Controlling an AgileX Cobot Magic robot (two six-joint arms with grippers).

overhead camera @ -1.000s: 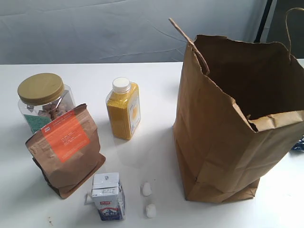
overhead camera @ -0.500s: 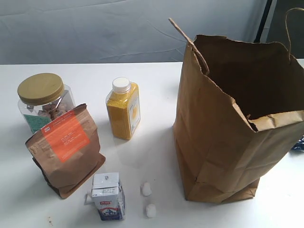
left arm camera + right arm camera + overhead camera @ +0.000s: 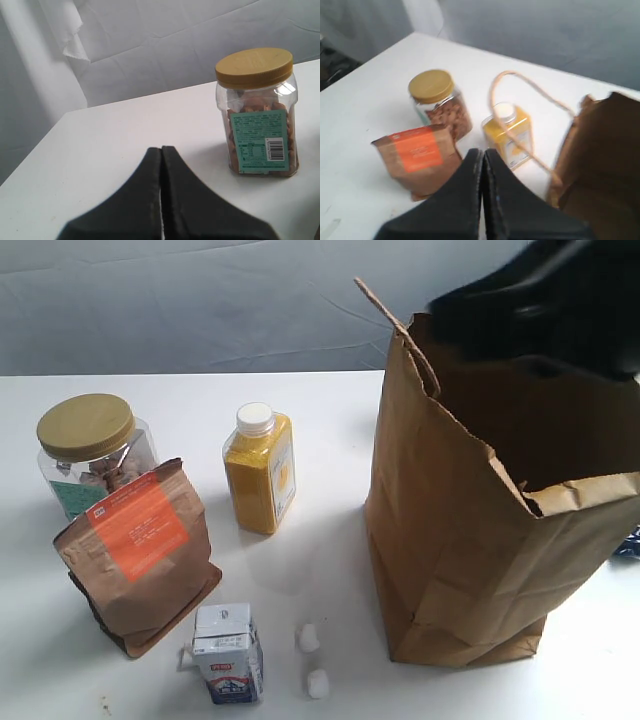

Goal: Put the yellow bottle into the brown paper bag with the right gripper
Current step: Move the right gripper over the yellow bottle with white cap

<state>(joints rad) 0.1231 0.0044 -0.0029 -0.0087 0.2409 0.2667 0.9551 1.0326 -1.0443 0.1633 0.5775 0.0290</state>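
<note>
I see the yellow bottle standing upright on the white table, between the jar with the gold lid and the brown paper bag, apart from both, and nothing holds it. The right gripper has its two black fingers pressed together with nothing between them, and its arm appears in the exterior view as a dark blur above the open mouth of the bag. The left gripper also has its fingers together and empty, near the jar.
</note>
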